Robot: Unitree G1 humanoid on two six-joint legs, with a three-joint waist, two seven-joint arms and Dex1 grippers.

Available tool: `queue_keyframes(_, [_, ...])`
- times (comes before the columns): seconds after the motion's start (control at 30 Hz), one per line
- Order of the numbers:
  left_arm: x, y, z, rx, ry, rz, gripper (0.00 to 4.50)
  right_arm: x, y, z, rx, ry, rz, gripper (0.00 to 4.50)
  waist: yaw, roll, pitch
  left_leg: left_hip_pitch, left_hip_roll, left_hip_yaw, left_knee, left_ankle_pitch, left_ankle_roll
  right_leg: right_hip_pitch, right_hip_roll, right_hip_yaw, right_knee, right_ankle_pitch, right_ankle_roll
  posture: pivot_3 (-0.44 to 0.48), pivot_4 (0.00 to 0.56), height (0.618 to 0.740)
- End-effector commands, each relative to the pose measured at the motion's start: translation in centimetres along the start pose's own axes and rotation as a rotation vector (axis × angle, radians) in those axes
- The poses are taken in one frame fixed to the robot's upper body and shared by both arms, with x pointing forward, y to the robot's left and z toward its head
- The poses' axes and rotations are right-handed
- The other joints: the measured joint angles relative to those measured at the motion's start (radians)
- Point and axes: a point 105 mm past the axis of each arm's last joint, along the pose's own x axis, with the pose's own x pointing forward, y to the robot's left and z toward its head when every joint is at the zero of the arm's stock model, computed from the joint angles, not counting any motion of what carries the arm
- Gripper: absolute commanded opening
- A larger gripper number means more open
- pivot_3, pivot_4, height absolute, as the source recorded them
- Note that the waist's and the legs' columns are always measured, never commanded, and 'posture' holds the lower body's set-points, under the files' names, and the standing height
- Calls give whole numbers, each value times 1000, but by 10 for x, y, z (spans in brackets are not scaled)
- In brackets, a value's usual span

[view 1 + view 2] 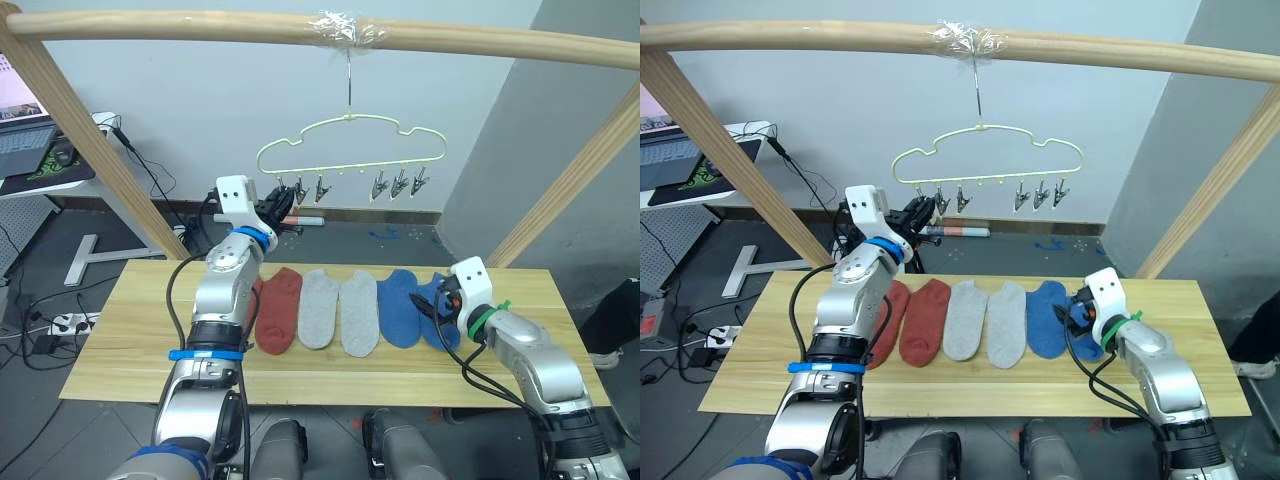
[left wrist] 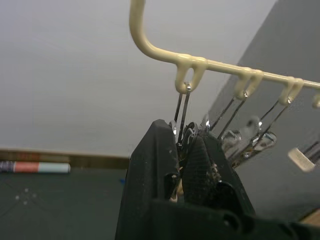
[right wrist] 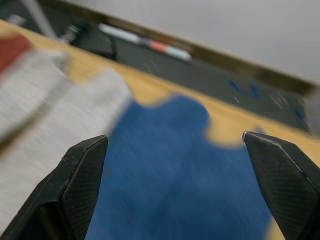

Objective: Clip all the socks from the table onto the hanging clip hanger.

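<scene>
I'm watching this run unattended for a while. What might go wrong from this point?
1. The left gripper is shut on the leftmost clip of the clip hanger, which hangs from a single hook; a pull may swing it or unhook it.
2. The right gripper, jaws open over the blue socks, which overlap, may pick up both.
3. All six socks lie close together on the table, so lifting one may drag a neighbour.

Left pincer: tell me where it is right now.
The left pincer is raised above the table's far-left side, shut on the leftmost clip of the clip hanger, above the rust-red socks.
</scene>
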Motion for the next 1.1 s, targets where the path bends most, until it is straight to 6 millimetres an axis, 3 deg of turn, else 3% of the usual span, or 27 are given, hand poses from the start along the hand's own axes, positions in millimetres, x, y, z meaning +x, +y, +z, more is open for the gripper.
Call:
queue_keyframes(0.03, [-3, 1, 19, 38, -29, -18, 254, 6, -16, -2, 23, -6, -70, 4500, -1, 0, 0, 1, 0, 0, 0, 0, 0, 0, 0, 0, 0, 0, 0, -65, 203, 740])
queue_keyframes(0.23, [-8, 7, 16, 32, -15, -5, 254, 34, -26, -20, 125, 63, -106, 4500, -4, 0, 0, 1, 0, 2, 0, 0, 0, 1, 0, 1, 0, 0, 0, -57, 201, 740])
queue_keyframes(0.5, [-9, 4, 16, 32, -14, -4, 254, 47, -31, -38, 110, 136, -129, 4500, 1, 0, 0, 0, 0, 2, 0, 0, 0, 1, 0, 1, -2, 0, 0, -43, 205, 740])
queue_keyframes(0.6, [-11, 8, 16, 34, -13, 4, 254, 48, -34, -42, 110, 149, -142, 3912, 1, 0, 0, 0, 0, 2, 0, 0, 0, 1, 0, 1, -1, 0, 0, -34, 205, 740])
queue_keyframes(0.93, [-15, 9, 16, 23, -3, -7, 254, 42, -37, -48, 154, 167, -136, 171, 2, 0, 0, 1, 0, 2, 0, 0, 0, 2, 0, 1, -1, 0, 0, -30, 198, 740])
queue_keyframes(1.1, [-20, 19, 16, -33, 20, -3, 254, 23, -34, -23, -94, 66, -59, 26, 4, 0, 0, 1, 0, 1, 0, 0, 0, 2, 0, 2, -1, 0, 0, -31, 200, 740])
